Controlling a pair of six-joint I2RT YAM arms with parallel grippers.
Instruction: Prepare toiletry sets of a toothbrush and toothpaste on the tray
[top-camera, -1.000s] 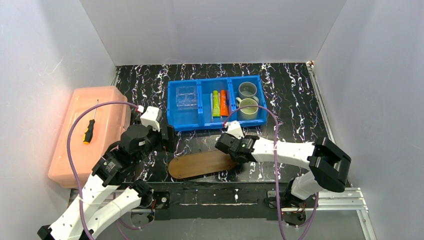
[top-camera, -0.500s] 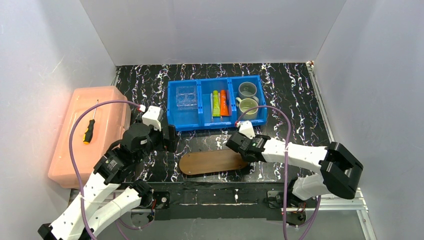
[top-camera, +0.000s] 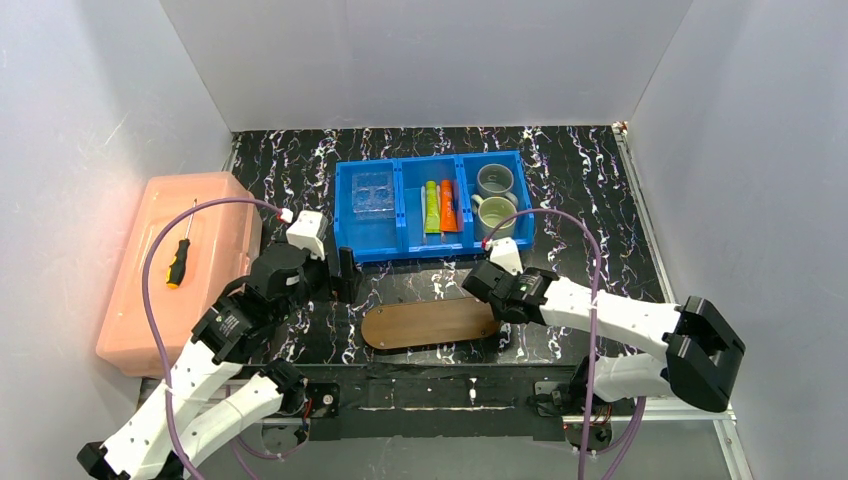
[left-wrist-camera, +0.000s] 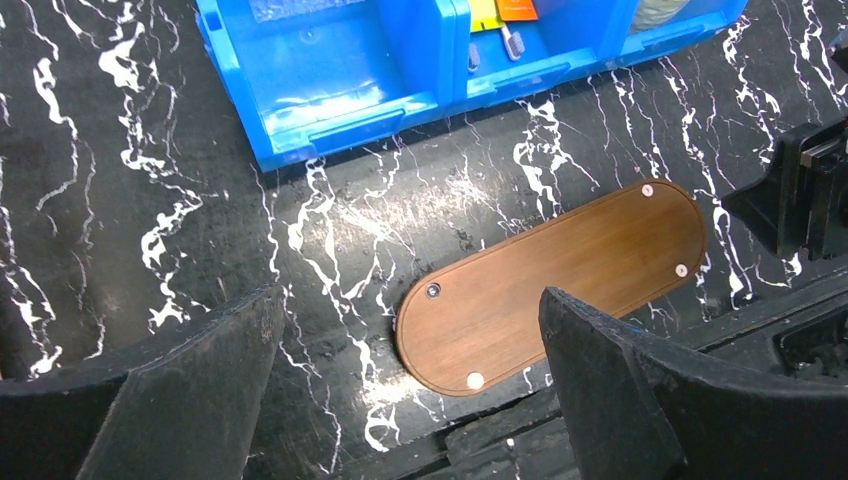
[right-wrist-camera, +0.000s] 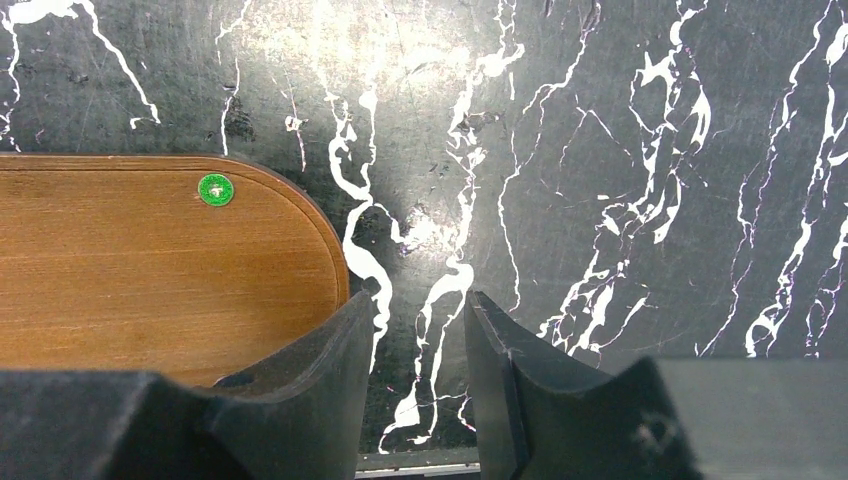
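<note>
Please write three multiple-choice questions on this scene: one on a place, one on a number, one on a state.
1. Where do the lime-green tube and the orange tube lie in the blue bin? A. middle compartment B. left compartment C. right compartment
2. How many mugs stand in it? A. one B. two C. three
3. The left gripper is: A. shut on a tube B. open, empty C. shut on a mug
Answers: A, both lie there; B, one grey, one green; B, wide gap, nothing held.
</note>
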